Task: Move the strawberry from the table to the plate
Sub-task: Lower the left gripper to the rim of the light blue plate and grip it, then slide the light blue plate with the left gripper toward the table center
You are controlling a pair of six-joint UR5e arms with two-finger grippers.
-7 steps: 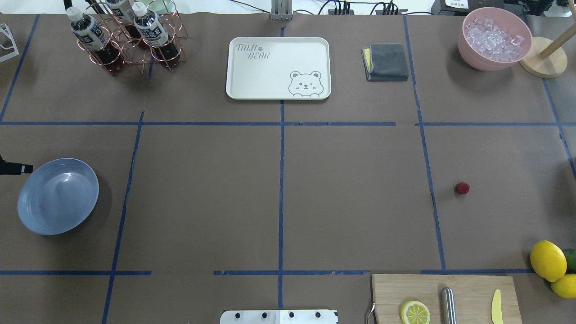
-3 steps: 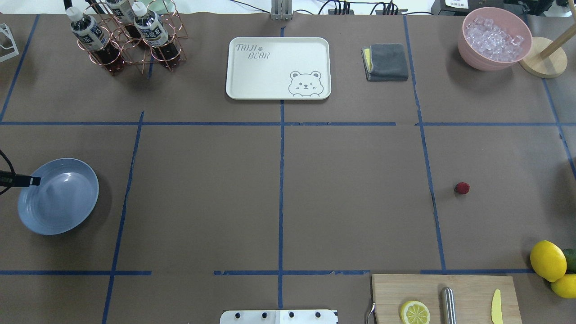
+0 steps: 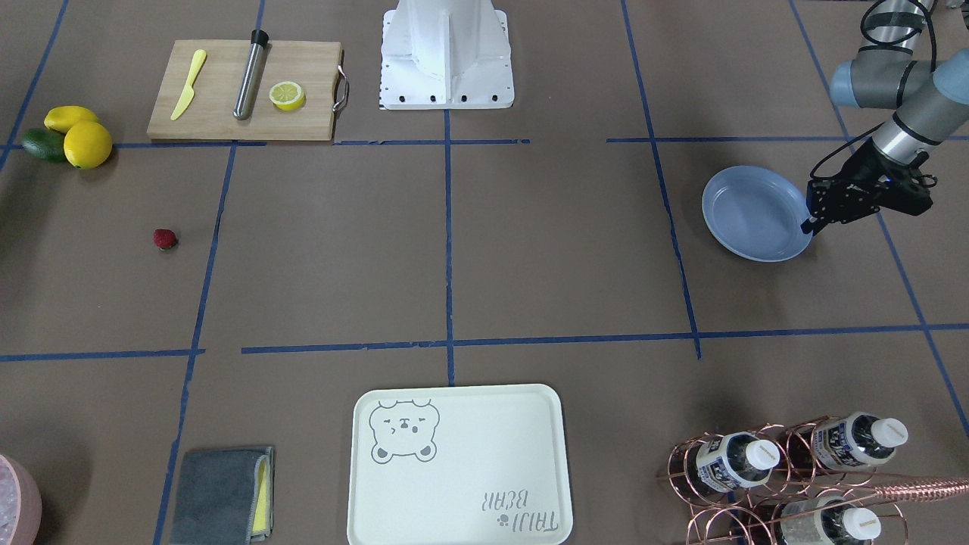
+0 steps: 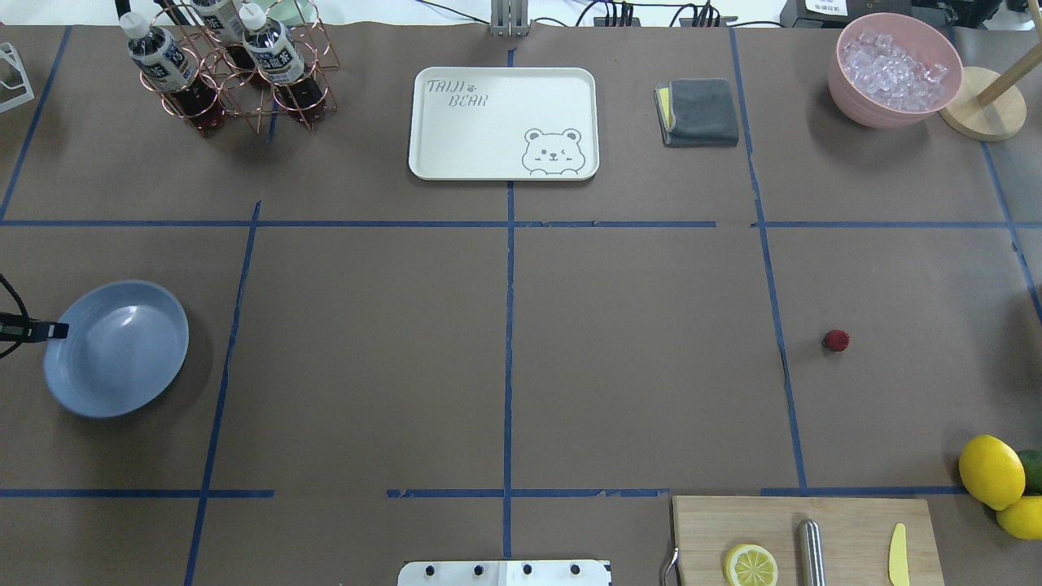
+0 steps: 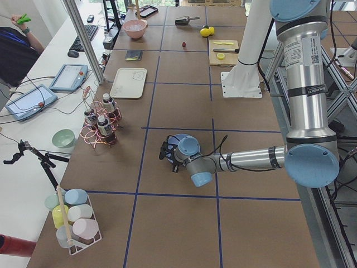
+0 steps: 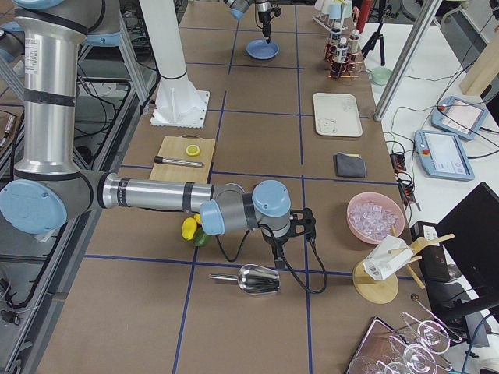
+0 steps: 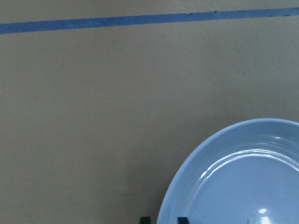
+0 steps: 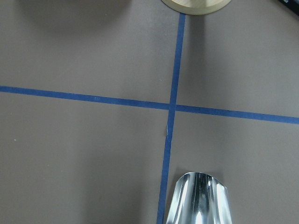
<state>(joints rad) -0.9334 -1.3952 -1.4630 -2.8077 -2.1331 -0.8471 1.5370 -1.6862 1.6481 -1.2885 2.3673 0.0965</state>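
Strawberry: the strawberry (image 4: 836,340) lies alone on the table (image 4: 635,342), on the robot's right half, just beside a blue tape line. Neither gripper touches it.
Plate: the plate (image 4: 116,348) sits on the robot's left half, well apart from the berry and with nothing in it.
Left gripper: the left gripper (image 3: 808,224) points down at the plate's outer edge. In the left wrist view its two fingertips (image 7: 182,220) stand either side of the rim, closed in on the rim.
Right gripper: the right gripper (image 6: 274,251) hangs well above the table's far right end, beyond the lemons. No view shows its fingers clearly, so I cannot tell whether they are apart or together.
Scoop: a metal scoop (image 8: 201,198) lies on the table just beside the right gripper.
Near the berry: the lemons (image 4: 991,470) and a wooden cutting board (image 4: 855,521) with a lemon half (image 4: 750,565) lie closer to the robot.
Far side: a bear-printed tray (image 4: 503,122), a folded grey cloth (image 4: 700,111), a pink bowl of ice (image 4: 894,69) and a copper bottle rack (image 4: 236,73).
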